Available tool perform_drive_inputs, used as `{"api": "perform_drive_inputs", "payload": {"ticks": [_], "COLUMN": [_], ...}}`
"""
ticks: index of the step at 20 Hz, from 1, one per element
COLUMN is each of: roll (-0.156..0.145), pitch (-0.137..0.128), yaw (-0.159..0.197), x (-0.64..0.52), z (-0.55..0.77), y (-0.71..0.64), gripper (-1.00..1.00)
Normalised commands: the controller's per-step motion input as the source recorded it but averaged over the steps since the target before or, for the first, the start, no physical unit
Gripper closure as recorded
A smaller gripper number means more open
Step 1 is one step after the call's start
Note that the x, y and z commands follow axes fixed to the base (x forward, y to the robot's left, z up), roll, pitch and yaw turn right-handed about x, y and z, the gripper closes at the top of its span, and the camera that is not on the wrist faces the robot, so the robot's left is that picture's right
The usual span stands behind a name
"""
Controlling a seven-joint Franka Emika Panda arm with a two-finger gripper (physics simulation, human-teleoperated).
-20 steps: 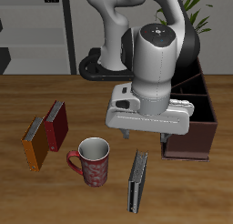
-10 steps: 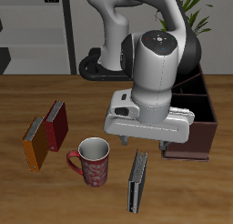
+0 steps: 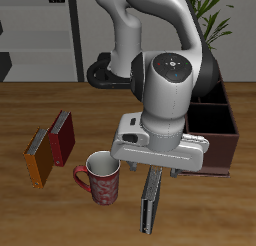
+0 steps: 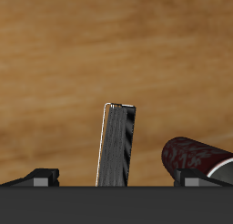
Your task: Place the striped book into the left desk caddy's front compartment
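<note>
Now gripper [image 3: 155, 170] hovers just above the striped book [image 3: 151, 200], fingers spread wide either side, nothing held; book stands on edge near the table's front edge, beside red mug [image 3: 101, 178], left desk caddy [image 3: 212, 130] farther back

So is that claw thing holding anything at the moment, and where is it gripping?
No, nothing is held. The gripper hangs open over the striped book, which stands on edge on the table beside the mug, ungripped.

Arm bent low, claw [image 3: 156, 173] pointing down (jaws spread).
</note>
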Motion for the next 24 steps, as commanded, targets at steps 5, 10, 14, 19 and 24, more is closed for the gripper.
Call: {"api": "perform_drive_inputs", "payload": {"ticks": [5,10,14,19,24], "roll": [-0.004,0.002,-0.027,-0.011,-0.011], "pitch": [0.023,0.009,0.001,0.013,0.021], "yaw": [0.0,-0.012,-0.029,0.007,-0.021], "x": [-0.01,-0.03,-0.03,-0.01,-0.01], "z": [-0.29,-0.18,-0.14,-0.19,-0.2], "y": [0.08,0.01,-0.1,-0.13,-0.07], "gripper": [-1.0,-1.0,-1.0,-1.0,-1.0]}}
